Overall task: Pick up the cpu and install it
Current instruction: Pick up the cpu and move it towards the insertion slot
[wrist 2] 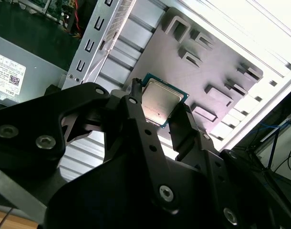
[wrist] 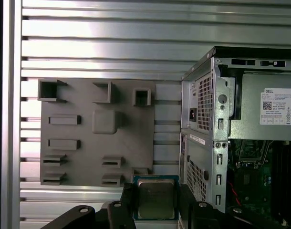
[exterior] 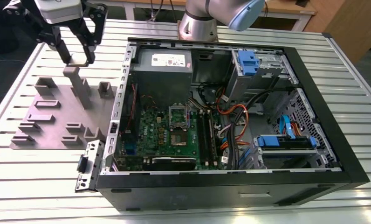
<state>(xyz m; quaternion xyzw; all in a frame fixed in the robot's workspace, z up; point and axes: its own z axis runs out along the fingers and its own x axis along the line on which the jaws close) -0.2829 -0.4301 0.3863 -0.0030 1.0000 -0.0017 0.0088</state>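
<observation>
Silver tabletop with long ridges, under everything. On it, an open black computer case with a green board inside. At nine o'clock from the case in the exterior view, a flat grey tray with small blocks and one tall post.

Black claw up at eleven o'clock in that view, just above the tall post. Grips the cpu by two edges, fingers closed in only as wide as the chip. In both wrist views, shiny grey top of the cpu with a thin rim, flat between the fingers, held up over the tray.

Silver socket on the green board, near the middle of the case, well apart from the cpu, at about four o'clock from the claw. Big grey box with a white label at twelve o'clock from the socket.
</observation>
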